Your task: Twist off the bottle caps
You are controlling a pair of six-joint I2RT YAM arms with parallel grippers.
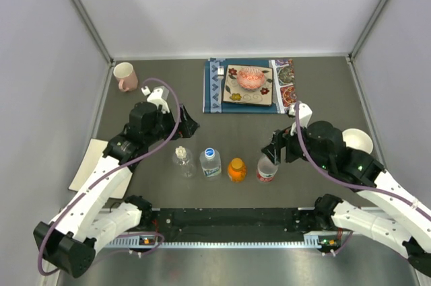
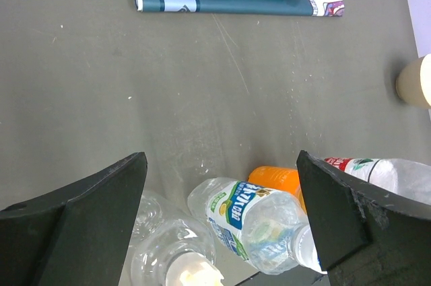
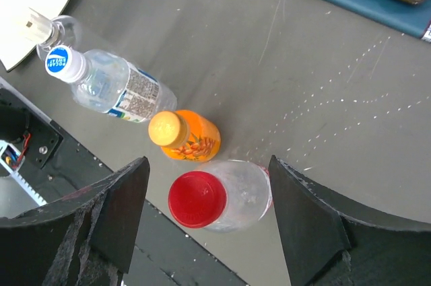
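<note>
Bottles first, from above: counting four in a line on the worktop, and taking the orange bottle as the marker. Just left of it, picking out the blue-labelled bottle, then the plain clear bottle; just right of it, the red-labelled bottle. Spotting a cap on every neck, as far as this height allows, so calling nothing unscrewed. Finding the left gripper beyond and left of the orange bottle, clear of the row, and the right gripper crowding the red-labelled bottle.

Over to the left wrist: seeing fingers spread wide and holding nothing, with bottles in view between them. Catching the plain clear bottle and its white cap low in shot, left of the orange bottle. No contact anywhere.

Now the right wrist: looking straight down on the red cap, right beside the orange bottle, sitting between wide-open fingers with a gap on both sides. Straddled, not gripped. Noting the orange cap and blue cap plainly seated too.

Scoring it: zero of four off, all four left. Reads as the approach on the red cap; needs a close on it, and likely a second hold on the bottle body before any twist.
</note>
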